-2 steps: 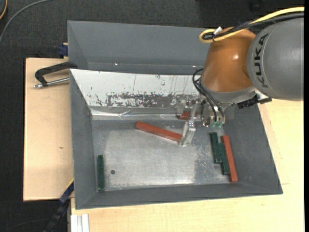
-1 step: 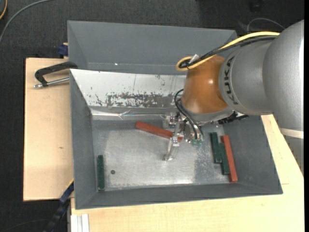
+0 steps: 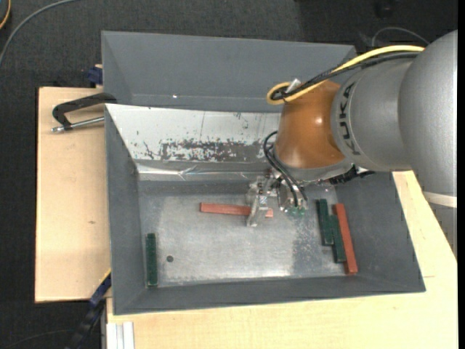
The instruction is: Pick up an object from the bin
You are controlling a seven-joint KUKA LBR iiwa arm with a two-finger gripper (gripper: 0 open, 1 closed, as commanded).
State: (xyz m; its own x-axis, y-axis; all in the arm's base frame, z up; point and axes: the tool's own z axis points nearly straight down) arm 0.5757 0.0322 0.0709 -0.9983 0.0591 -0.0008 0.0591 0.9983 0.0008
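We see the gripper [image 3: 258, 208] low over the middle of the grey metal bin [image 3: 122, 217]. It sits at the right end of a thin, flat orange-red stick [image 3: 221, 209] that lies crosswise on the floor. We cannot tell whether it is open or closed on that stick, because the metal parts there crowd together. We judge the stick light, stiff and smooth. It lies so flat that it is best pinched across its narrow width. Its right end shows just past the tool. Dark green bars [image 3: 327, 227] and another orange-red bar [image 3: 346, 242] lie at right, and a green bar [image 3: 150, 259] at lower left.
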